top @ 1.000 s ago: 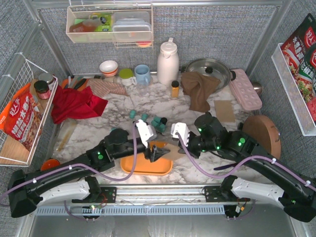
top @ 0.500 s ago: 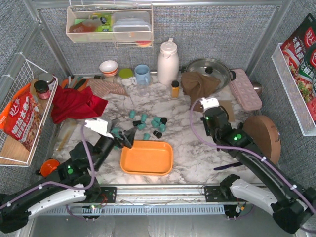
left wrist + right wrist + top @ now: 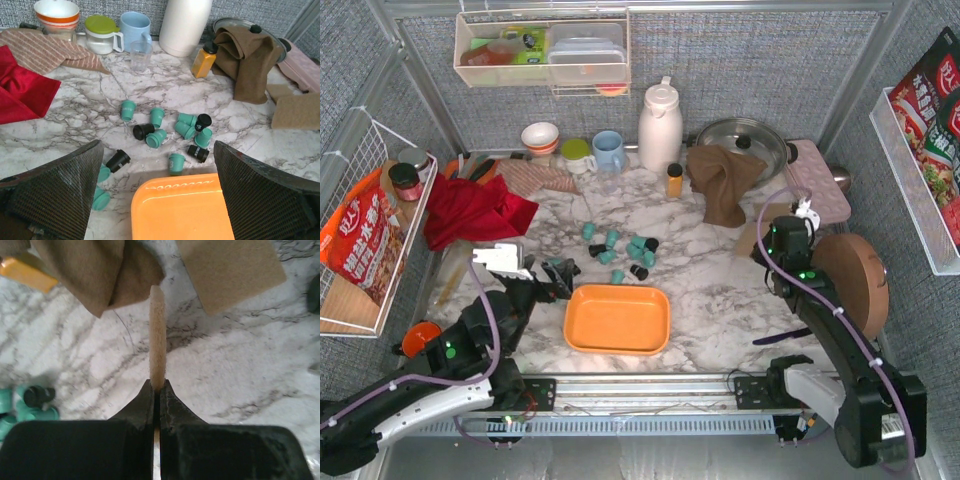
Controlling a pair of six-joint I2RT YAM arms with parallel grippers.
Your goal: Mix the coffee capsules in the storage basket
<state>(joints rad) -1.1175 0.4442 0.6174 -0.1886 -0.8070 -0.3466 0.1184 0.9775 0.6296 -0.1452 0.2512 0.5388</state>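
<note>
The left tool [image 3: 157,144] is open wide and empty, the right tool [image 3: 156,389] shut; one rough push could roll coffee capsules [image 3: 156,138] away from the storage basket [image 3: 180,215].

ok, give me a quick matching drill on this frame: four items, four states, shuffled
1 storage basket
2 coffee capsules
3 left gripper
4 orange bottle

A open
B empty
C loose on the table
D upright by the brown cloth

Pairs: 1-B, 2-C, 3-A, 4-D
</note>
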